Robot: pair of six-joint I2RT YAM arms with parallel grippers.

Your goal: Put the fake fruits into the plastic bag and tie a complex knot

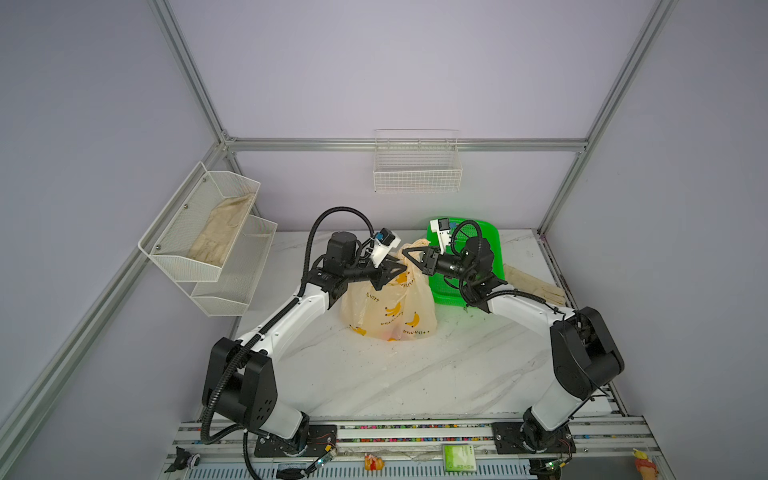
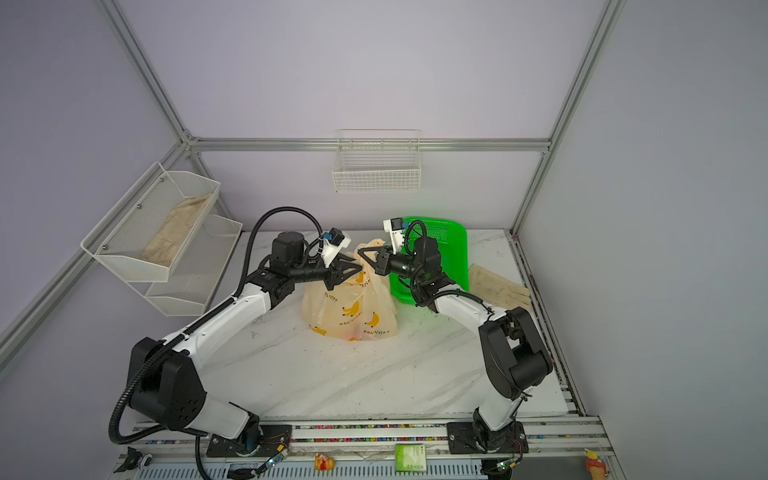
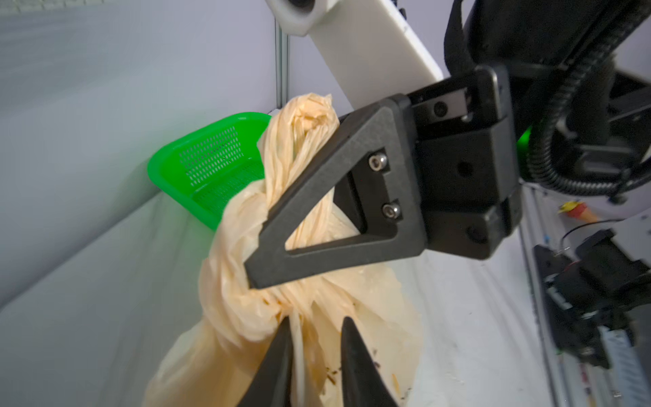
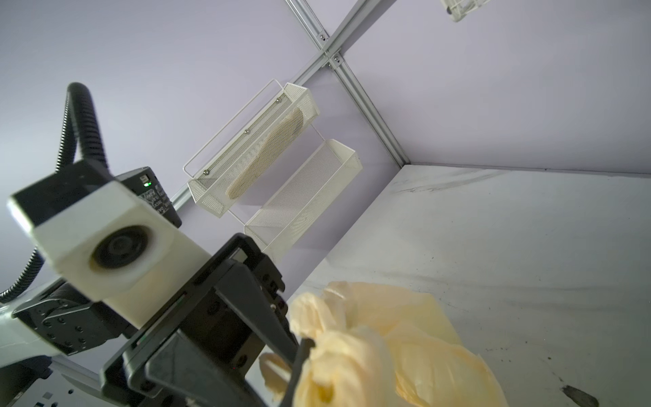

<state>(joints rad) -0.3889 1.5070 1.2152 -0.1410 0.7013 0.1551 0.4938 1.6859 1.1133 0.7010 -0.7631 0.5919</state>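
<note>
From the left of the plastic bag (image 1: 390,307), the left gripper (image 3: 317,320) reached its top, jaws slightly apart. The bag stood upright on the table (image 1: 374,374), handles twisted into a knot (image 3: 225,292). From the bag's right, the right gripper (image 3: 252,276) was pinched tight on that knot. A green basket (image 1: 490,232) sat just right of the bag.

The table (image 1: 415,374) has a white top with grey marble veins and some small dark marks. Toward the back, near the middle, the plastic bag (image 1: 390,311) stands on it. Just beside the bag, at the back of the table, is a green basket (image 1: 446,291). A beige glove (image 1: 536,284) lies flat near the right edge, close to the basket.
</note>
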